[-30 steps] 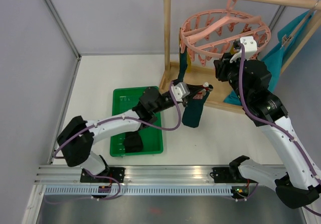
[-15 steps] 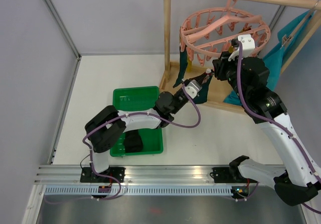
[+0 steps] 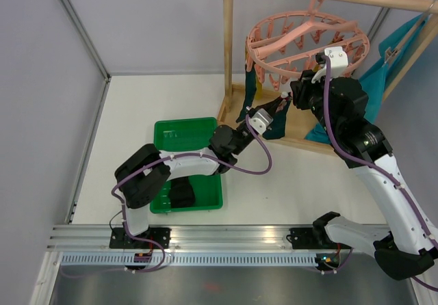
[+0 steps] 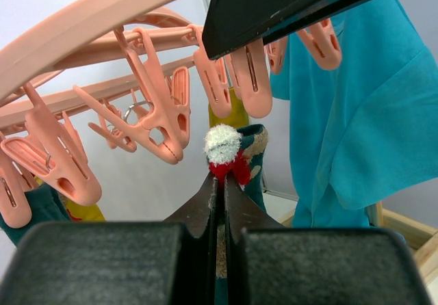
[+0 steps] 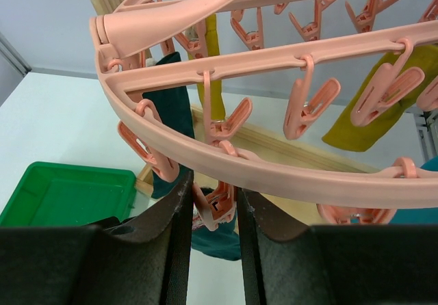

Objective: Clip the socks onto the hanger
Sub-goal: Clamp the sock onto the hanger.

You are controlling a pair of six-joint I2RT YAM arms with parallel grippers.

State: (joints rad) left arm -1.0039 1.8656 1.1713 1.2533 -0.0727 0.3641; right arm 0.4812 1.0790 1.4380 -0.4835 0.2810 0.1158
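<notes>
My left gripper (image 4: 219, 182) is pinched tight on the dark green sock (image 4: 224, 148), holding it up just under the pink hanger (image 5: 287, 171). My right gripper (image 5: 212, 190) squeezes 1 peg (image 5: 216, 209) hanging off the ring's rim. 1 black sock (image 3: 182, 194) lies in the green tray (image 3: 171, 130).

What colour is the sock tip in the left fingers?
Soft sock tip: red with white fluff; left wrist view.

Bare desk (image 3: 157, 100) is left open at the centre left of the top view, above the green tray (image 3: 179, 135). Passage at the upper right is blocked by the wooden frame (image 3: 227, 45), the hanger (image 3: 256, 57) with its crowded pegs (image 4: 161, 117), and the teal cloth (image 3: 387, 65).
</notes>
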